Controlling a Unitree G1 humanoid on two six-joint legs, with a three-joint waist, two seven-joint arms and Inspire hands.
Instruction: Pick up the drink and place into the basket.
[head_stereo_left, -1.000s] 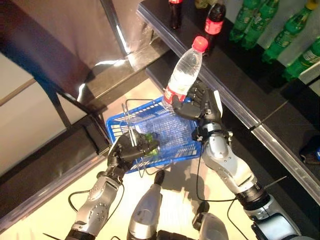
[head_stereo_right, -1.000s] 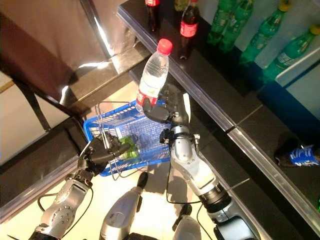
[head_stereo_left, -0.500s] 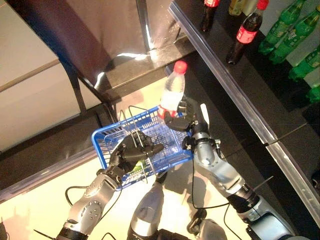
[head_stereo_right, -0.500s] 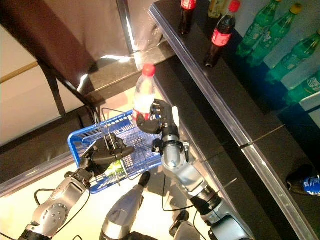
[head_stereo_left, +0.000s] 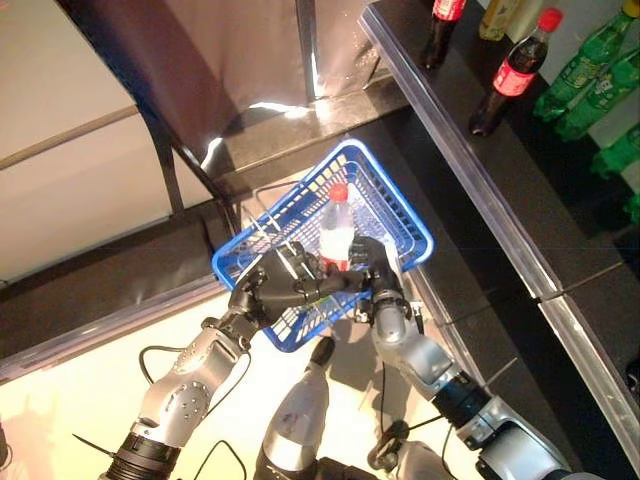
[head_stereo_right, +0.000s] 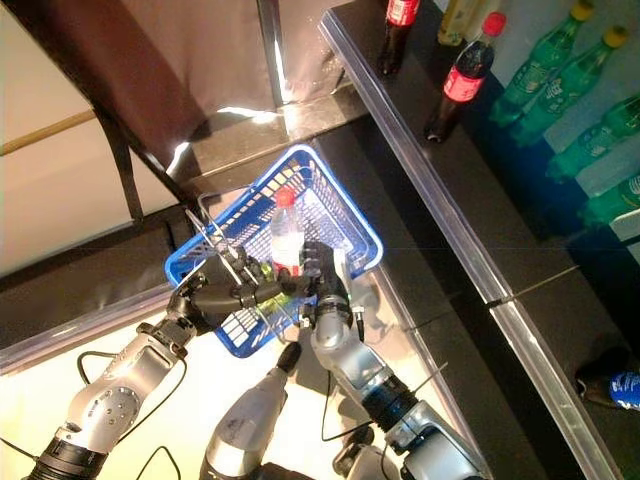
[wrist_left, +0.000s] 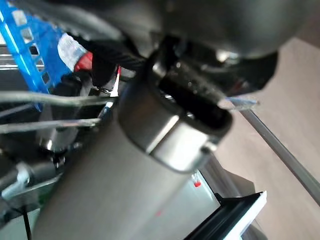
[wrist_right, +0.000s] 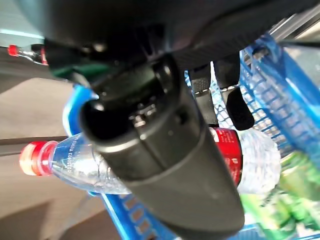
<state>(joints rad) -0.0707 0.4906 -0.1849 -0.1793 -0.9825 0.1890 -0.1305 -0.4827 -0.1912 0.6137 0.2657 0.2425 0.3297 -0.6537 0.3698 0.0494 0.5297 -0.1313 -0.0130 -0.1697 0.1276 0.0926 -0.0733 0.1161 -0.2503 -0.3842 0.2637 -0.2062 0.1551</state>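
Note:
The drink is a clear water bottle (head_stereo_left: 335, 232) with a red cap and a red label. My right hand (head_stereo_left: 378, 290) is shut on its lower part and holds it upright inside the blue basket (head_stereo_left: 392, 192). The right wrist view shows the bottle (wrist_right: 80, 167) lying along the hand, with the fingers (wrist_right: 235, 102) curled over it. My left hand (head_stereo_left: 268, 292) is shut on the basket's thin wire handles (head_stereo_left: 290, 262) and holds the basket up in front. A green packet (wrist_right: 295, 187) lies in the basket.
A dark shelf with a shiny edge (head_stereo_left: 480, 190) runs along the right. Cola bottles (head_stereo_left: 512, 72) and green bottles (head_stereo_left: 592, 58) stand on it. A dark metal frame (head_stereo_left: 190, 170) stands at the left over the pale floor.
My right hand has brought the water bottle down from above the rim into the basket. The basket has come up and right under it. The camera has shifted too.

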